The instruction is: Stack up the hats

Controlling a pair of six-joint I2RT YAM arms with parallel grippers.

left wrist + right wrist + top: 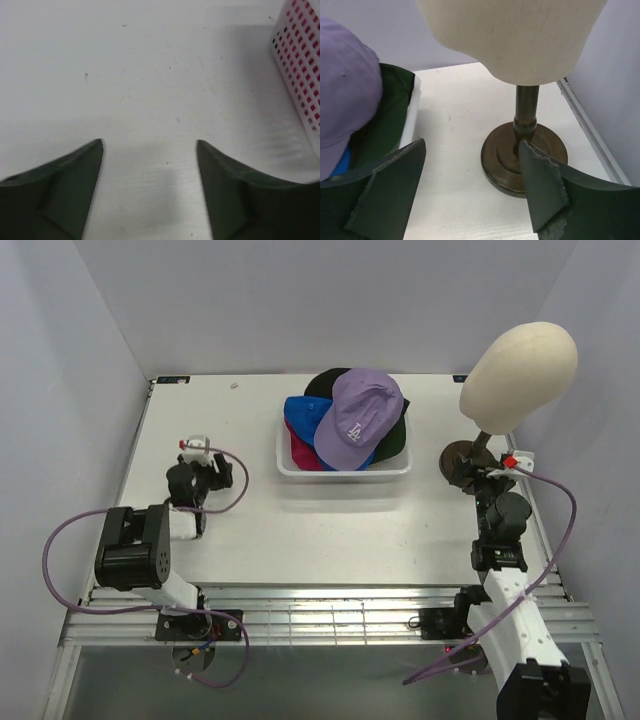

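I am holding my left pincer (150, 146) and right pincer (472, 145) spread and empty, reckoning the light, floppy lavender fabric cap with white LA logo (358, 415), lying uppermost in the white plastic mesh basket (345, 472), pinches best at its stiffer brim.

Robot lab cell: bare white walls (300, 300) boxing metal table (300, 540); purple cables (60, 560).
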